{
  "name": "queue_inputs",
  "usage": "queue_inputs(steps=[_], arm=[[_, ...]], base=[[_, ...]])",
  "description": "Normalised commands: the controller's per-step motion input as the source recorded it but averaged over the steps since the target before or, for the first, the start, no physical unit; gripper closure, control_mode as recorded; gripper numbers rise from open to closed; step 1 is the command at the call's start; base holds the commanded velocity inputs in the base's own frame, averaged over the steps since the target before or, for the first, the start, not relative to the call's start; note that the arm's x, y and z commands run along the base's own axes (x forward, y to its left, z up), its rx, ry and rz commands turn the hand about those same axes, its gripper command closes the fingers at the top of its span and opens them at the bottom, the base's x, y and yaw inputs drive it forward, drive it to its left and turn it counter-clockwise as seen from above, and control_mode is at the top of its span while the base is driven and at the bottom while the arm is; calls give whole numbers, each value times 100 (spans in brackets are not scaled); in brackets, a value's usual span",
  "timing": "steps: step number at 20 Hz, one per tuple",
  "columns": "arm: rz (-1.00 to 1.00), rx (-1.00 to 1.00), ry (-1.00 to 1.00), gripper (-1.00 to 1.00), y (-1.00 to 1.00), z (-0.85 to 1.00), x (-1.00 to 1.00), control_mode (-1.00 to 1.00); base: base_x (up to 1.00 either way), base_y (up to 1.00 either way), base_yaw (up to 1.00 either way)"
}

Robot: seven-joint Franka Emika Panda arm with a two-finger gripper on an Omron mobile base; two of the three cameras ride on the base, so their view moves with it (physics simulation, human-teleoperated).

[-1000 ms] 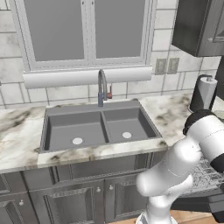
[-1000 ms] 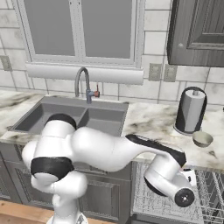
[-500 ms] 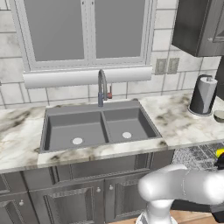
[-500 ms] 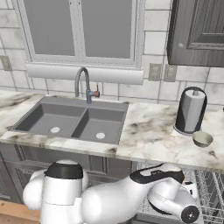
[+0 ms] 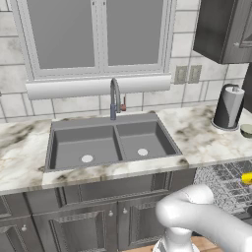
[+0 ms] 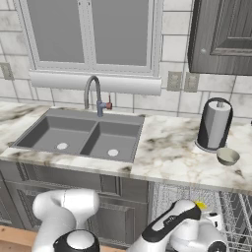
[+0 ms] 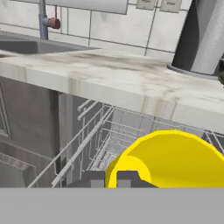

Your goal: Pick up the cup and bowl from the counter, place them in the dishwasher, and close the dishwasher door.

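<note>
You are carrying the cup (image 7: 175,159) low in front of the counter (image 7: 131,81), the gripper (image 7: 117,178) clamped narrowly on its yellow rim, and it is hanging over the dishwasher (image 5: 224,184) rack. Keep it steady and ease it down between the wires before letting go (a tilted cup could roll across the mesh). Watch the counter edge above as you are moving in.

The bowl (image 6: 228,156) is waiting on the counter beside the tall dark cylinder (image 6: 214,123), untouched.

Compared with a second ago, the arm is sitting far lower: its white links no longer rise in front of the sink (image 5: 110,142), and the yellow cup is now showing at the rack in the left base view.
</note>
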Motion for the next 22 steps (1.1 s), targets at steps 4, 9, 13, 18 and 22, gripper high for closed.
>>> queue_inputs(steps=[4, 9, 13, 18, 22], arm=[[0, 3, 0, 100, 0, -38, 9, -100], [0, 2, 0, 100, -1, -37, 9, -100], [0, 1, 0, 100, -3, -34, 8, -100], [0, 2, 0, 100, -5, -32, 9, -100], [0, 3, 0, 100, -6, -30, 10, -100]], base=[[0, 0, 0], [0, 0, 0], [0, 0, 0], [0, 0, 0], [0, 0, 0]])
